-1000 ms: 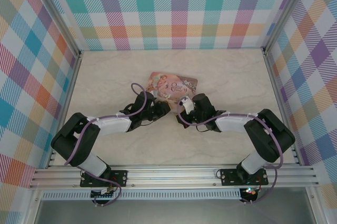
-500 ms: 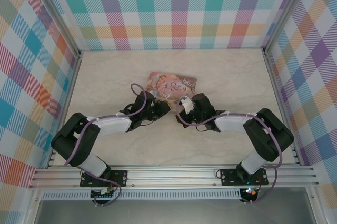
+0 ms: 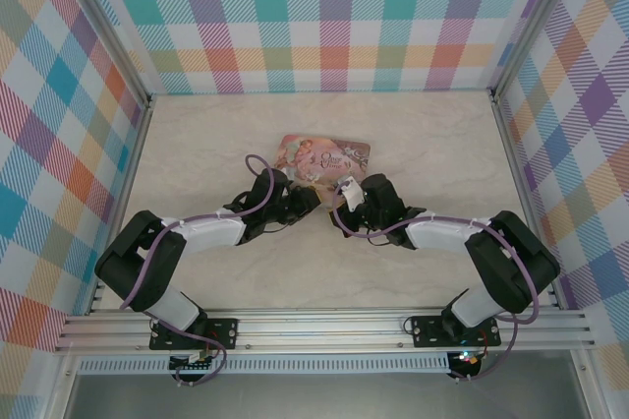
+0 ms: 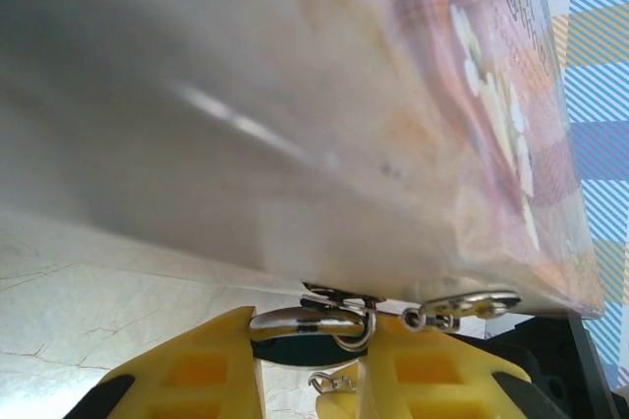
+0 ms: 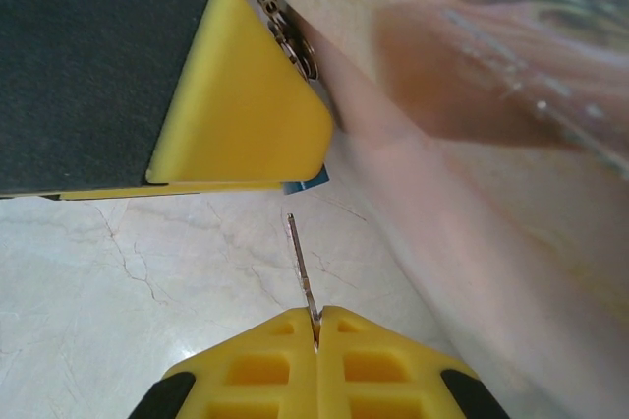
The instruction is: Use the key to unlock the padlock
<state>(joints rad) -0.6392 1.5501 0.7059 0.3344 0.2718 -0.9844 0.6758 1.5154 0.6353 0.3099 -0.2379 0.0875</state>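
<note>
Against the near side of the pink tin (image 3: 324,155), both arms are reaching in and their claws are meeting almost nose to nose. The left claw (image 4: 314,338) is pinching the little padlock (image 4: 295,325) between its yellow fingers (image 4: 197,372). The silvery shackle is arching up right at the tin's edge and touching a small metal clasp (image 4: 334,293) fixed there. A small metal ring (image 4: 462,306) is sitting just beside that clasp, along the same edge of the tin.

The right claw (image 5: 316,319) is pressed together on the key (image 5: 300,262), so only the thin grey blade is sticking out past its fingertips. The blade is running alongside the tin's wall, apart from it. It is pointing at a blue corner of the padlock (image 5: 311,181) that is peeking out from under the left claw's finger. The tip is stopping just short of that corner, not touching it. The marbled table (image 5: 118,271) is lying pale beneath the key.
</note>
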